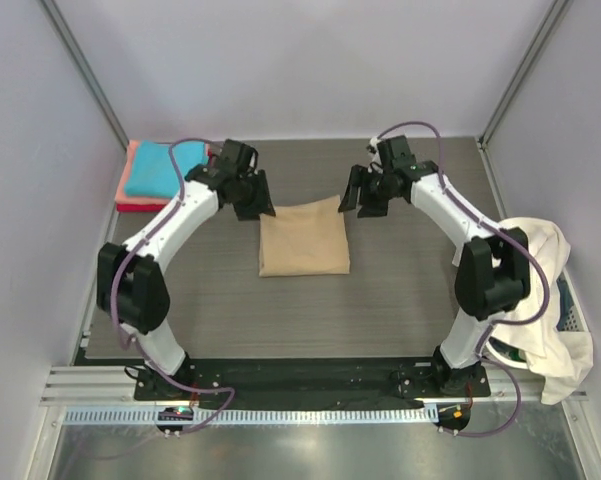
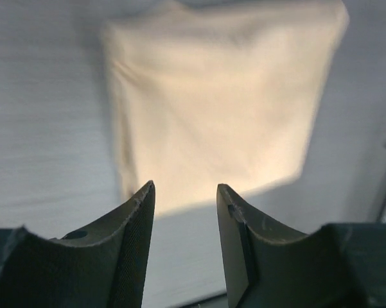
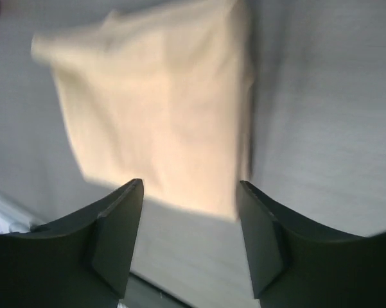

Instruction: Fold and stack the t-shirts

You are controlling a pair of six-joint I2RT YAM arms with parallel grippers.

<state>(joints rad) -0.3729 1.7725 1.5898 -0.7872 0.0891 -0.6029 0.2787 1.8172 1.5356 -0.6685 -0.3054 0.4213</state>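
A tan t-shirt (image 1: 303, 238) lies folded into a rough square at the middle of the table, also seen in the left wrist view (image 2: 218, 109) and the right wrist view (image 3: 157, 102). My left gripper (image 1: 254, 205) hangs just off its far left corner, jaws open and empty (image 2: 185, 187). My right gripper (image 1: 358, 200) hangs off its far right corner, open and empty (image 3: 189, 185). A stack of folded t-shirts sits at the far left: turquoise (image 1: 165, 165) on salmon-pink (image 1: 132, 175) on red (image 1: 140, 206). Cream-white t-shirts (image 1: 545, 290) hang over the basket at right.
A white plastic basket (image 1: 576, 312) stands off the table's right edge, mostly covered by the cream shirts. Both arm bases are bolted along the near rail (image 1: 310, 385). Frame posts rise at the far corners.
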